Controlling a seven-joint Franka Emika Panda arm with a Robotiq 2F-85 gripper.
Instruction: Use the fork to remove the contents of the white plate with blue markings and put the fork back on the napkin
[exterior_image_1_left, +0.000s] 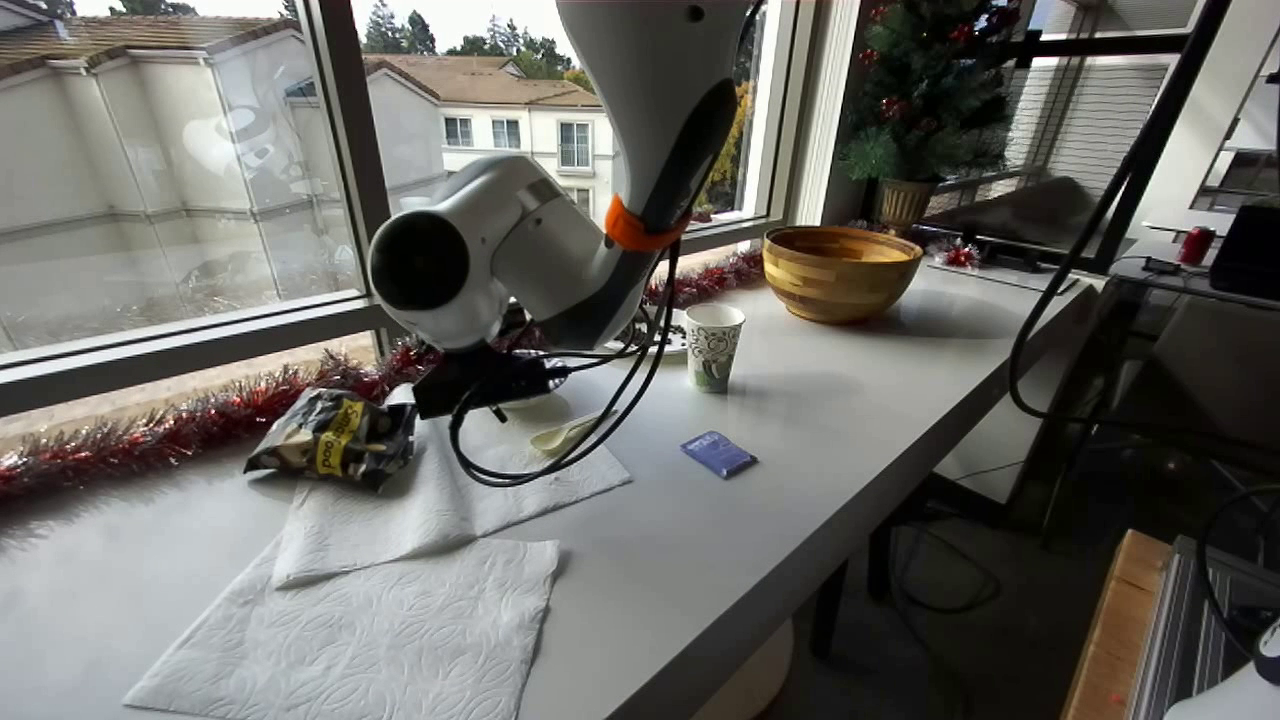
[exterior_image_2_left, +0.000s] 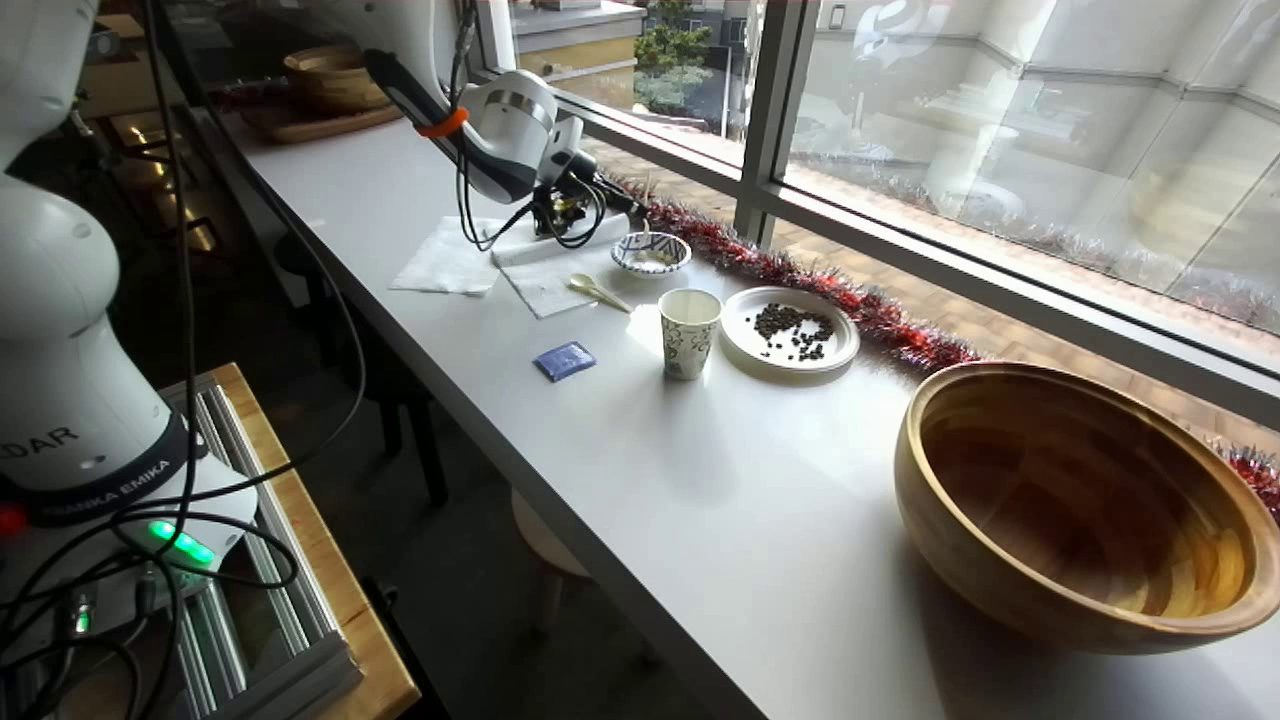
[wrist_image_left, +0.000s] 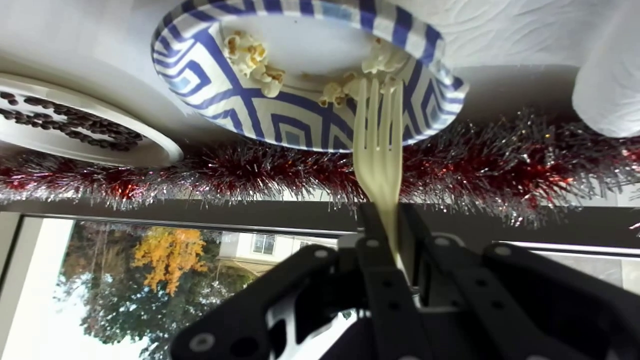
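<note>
In the wrist view, the black two-fingered hand (wrist_image_left: 389, 215) was clamped on the handle of a slim, pale cream fork (wrist_image_left: 377, 165), its tines reaching into a small, round, shallow white plate with blue markings (wrist_image_left: 300, 112). Yellow-flecked white popcorn (wrist_image_left: 247, 55) lay inside in two clusters, and the tines were at one of these — whether touching it or just above, I could not tell. Beside it sat a plain white round plate (wrist_image_left: 162, 149) of dark beans (wrist_image_left: 95, 127), and a red and silver tinsel garland (wrist_image_left: 260, 172) ran between both plates and the window (wrist_image_left: 150, 215).

In an exterior view, the grey-white robot arm (exterior_image_1_left: 560, 250) hid part of the small plate. A pale cream spoon (exterior_image_1_left: 555, 440) lay partly on a white paper napkin (exterior_image_1_left: 430, 500), which overlapped an embossed white paper towel (exterior_image_1_left: 400, 630) on the white tabletop (exterior_image_1_left: 660, 560). A black bag with a yellow label (exterior_image_1_left: 370, 440) rested at the napkin's window side, and a blue packet (exterior_image_1_left: 718, 453) lay nearer the tabletop's room-side edge.

In an exterior view, the hand (exterior_image_2_left: 642, 212) hung beside the small plate near the window-side edge — the fork a thin, pale, upright line at its tip. A patterned white paper cup (exterior_image_2_left: 689, 345) stood between the packet and the bean plate; past that plate, a large striped wooden bowl (exterior_image_2_left: 940, 520) stood by the window-side edge.
</note>
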